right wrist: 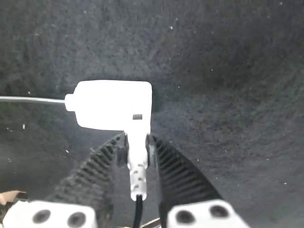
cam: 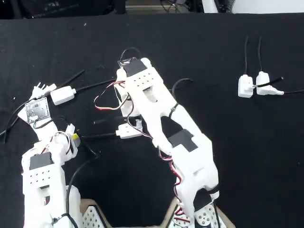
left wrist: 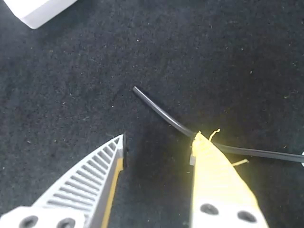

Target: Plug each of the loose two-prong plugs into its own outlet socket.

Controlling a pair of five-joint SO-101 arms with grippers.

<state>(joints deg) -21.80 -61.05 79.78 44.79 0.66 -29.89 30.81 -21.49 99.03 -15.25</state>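
Note:
My right gripper (right wrist: 137, 140) is shut on a slim white plug (right wrist: 137, 175) whose black cord runs back between the fingers. The plug's front end butts against a white outlet socket (right wrist: 111, 104), and its prongs are hidden. In the high view this socket (cam: 126, 131) lies mid-table under the folded right arm (cam: 156, 104). My left gripper (left wrist: 156, 142) hangs open over the black mat. A thin black cord (left wrist: 161, 111) passes by its yellow finger (left wrist: 213, 175), and nothing is between the fingers. The corner of a white block (left wrist: 38, 9) lies farther off.
Another white socket (cam: 62, 95) lies at the left beside a small white pronged piece (cam: 40, 88). Two more sockets (cam: 245, 85) (cam: 263, 89) sit together at the far right with black cords. Loose cords cross the mat on the left, close to the left arm (cam: 42, 171).

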